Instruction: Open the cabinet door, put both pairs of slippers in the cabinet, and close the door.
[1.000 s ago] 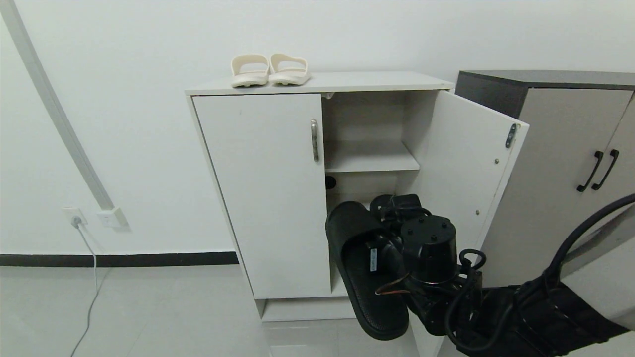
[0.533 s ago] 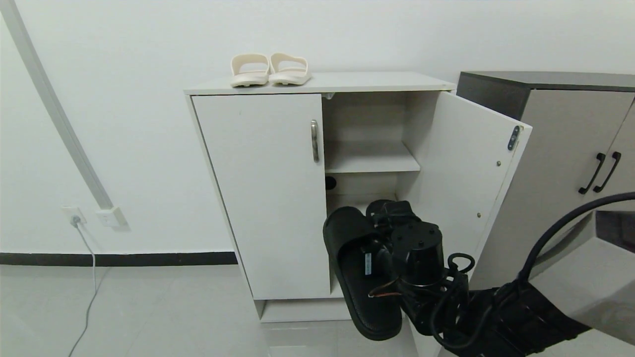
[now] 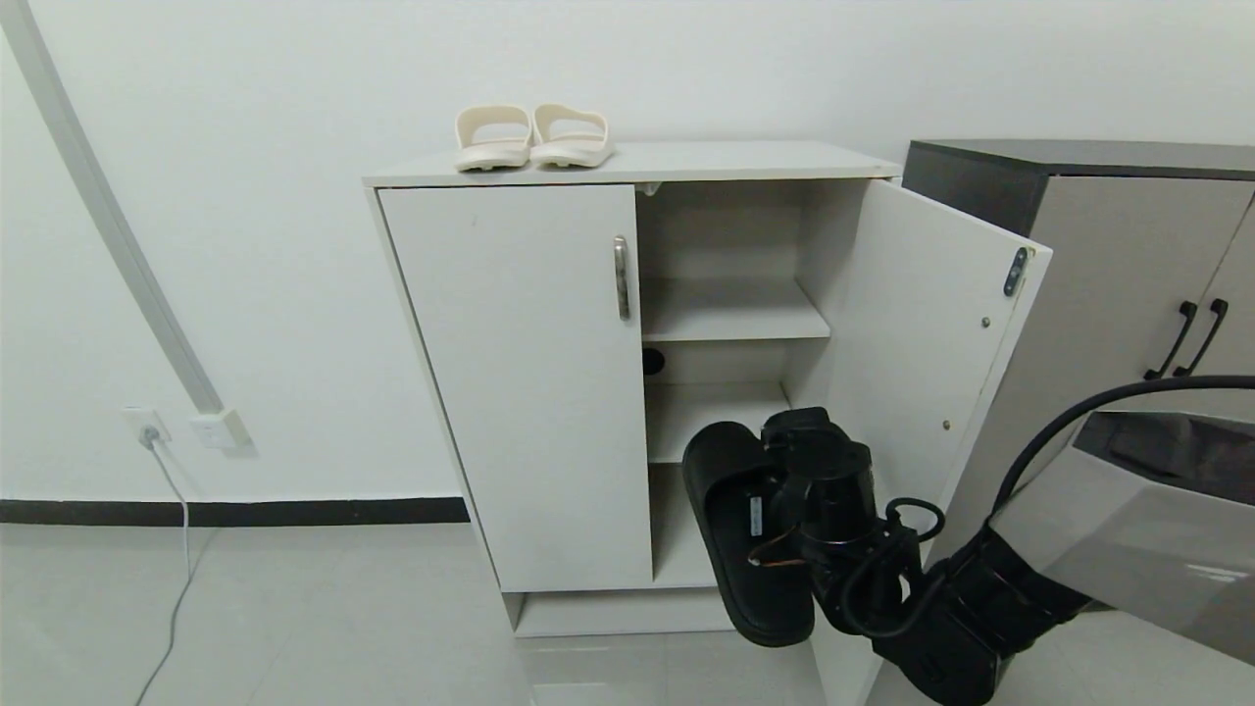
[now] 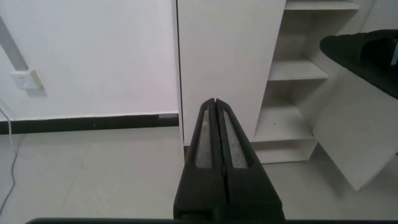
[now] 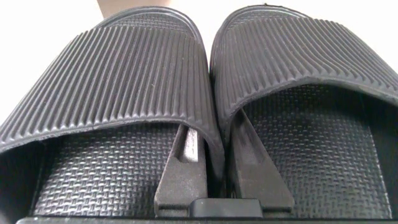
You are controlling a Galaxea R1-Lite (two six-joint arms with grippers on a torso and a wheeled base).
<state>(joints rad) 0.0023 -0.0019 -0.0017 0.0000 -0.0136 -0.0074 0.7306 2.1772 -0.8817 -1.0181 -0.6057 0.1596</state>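
Black slippers [image 3: 750, 534] pinched by right tool [image 5: 213, 149] before open cabinet [image 3: 520, 392]; left tool [image 4: 214, 124] closed, empty.

A grey cabinet [image 3: 1108, 294] with a darker top [image 3: 1079, 155] stood at the right against the white wall [image 3: 245, 294]. A pair of black bow handles [image 3: 1174, 338] sat side by side on its front. On the left, a pale grey cable duct [image 3: 118, 221] ran slantwise down the wall and ended at a white wall box [image 3: 218, 428]. Just beside that box was a socket [image 3: 147, 428] with a plug in it, and a thin grey cord [image 3: 181, 579] hung from the plug down to the glossy light-grey floor tiles [image 3: 294, 628]. A black skirting band [image 3: 235, 511] ran along the foot of the wall.
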